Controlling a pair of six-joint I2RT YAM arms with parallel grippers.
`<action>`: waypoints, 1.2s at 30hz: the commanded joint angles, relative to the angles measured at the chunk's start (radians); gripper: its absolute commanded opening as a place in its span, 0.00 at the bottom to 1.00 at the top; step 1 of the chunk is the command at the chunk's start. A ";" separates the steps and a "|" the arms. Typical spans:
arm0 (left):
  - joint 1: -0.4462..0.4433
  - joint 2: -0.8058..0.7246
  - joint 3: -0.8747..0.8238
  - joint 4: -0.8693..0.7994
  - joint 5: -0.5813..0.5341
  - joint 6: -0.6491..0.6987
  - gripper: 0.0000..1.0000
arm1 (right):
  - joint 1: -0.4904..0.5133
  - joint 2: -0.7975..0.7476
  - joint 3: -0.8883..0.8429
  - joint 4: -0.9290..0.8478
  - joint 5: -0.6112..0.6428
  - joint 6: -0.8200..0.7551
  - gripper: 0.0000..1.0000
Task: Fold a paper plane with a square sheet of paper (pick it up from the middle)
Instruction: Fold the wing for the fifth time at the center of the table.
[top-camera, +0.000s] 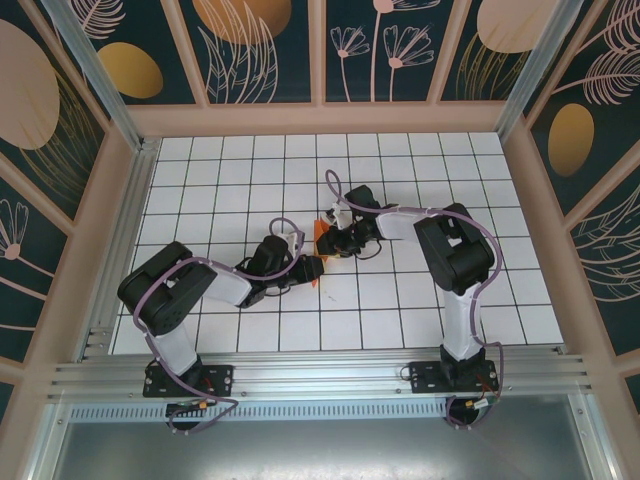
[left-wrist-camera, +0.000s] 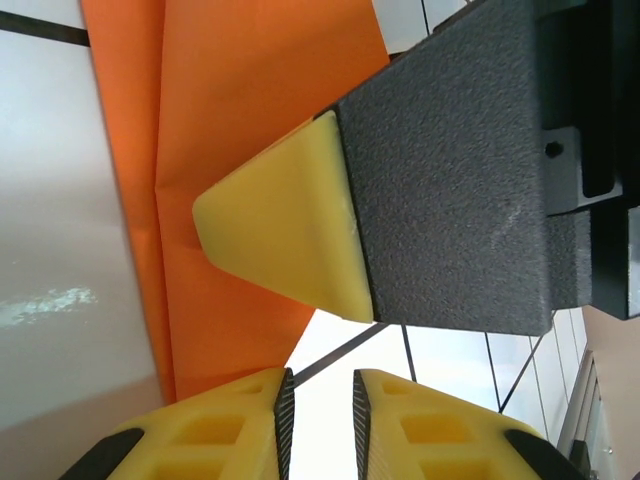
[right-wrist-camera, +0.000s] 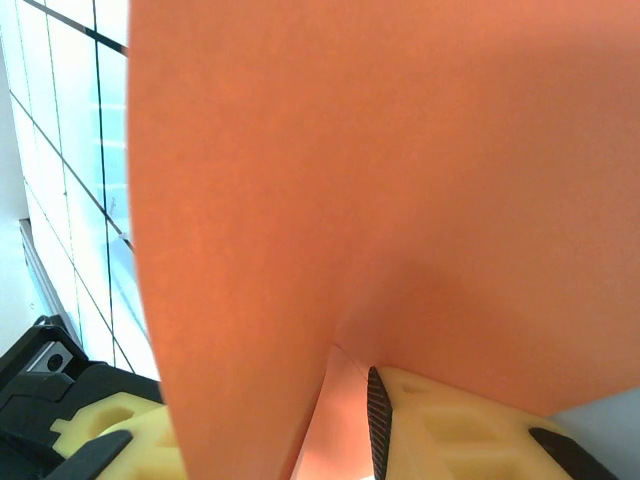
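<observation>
— Where is the paper now?
— The thin, bright orange, creased sheet of paper (top-camera: 321, 233) sits about mid-way across the white gridded table (top-camera: 400, 300), between my two pincers.
— And your grips?
— My left pincer (left-wrist-camera: 320, 420) stands a slit apart, nothing in it. My right pincer (right-wrist-camera: 270, 430) has paper running between its fingers (right-wrist-camera: 450, 420); clamped or loose, I cannot tell.
— What would make this fold come out well?
— I'd line the edges up first, then press flat along the crease.

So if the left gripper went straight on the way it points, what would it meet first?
Probably the yellow fingertip of the right gripper, over the orange paper, straight ahead of the left gripper; depth is unclear.
</observation>
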 joint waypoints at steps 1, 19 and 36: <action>0.004 -0.012 -0.022 0.055 -0.043 -0.028 0.26 | 0.006 0.031 -0.008 -0.012 0.049 -0.003 0.31; 0.011 -0.086 -0.132 0.157 -0.088 -0.087 0.36 | 0.001 0.049 -0.021 -0.005 0.073 0.015 0.22; 0.011 0.061 -0.137 0.330 0.062 -0.120 0.29 | 0.000 0.054 -0.016 -0.008 0.064 0.016 0.22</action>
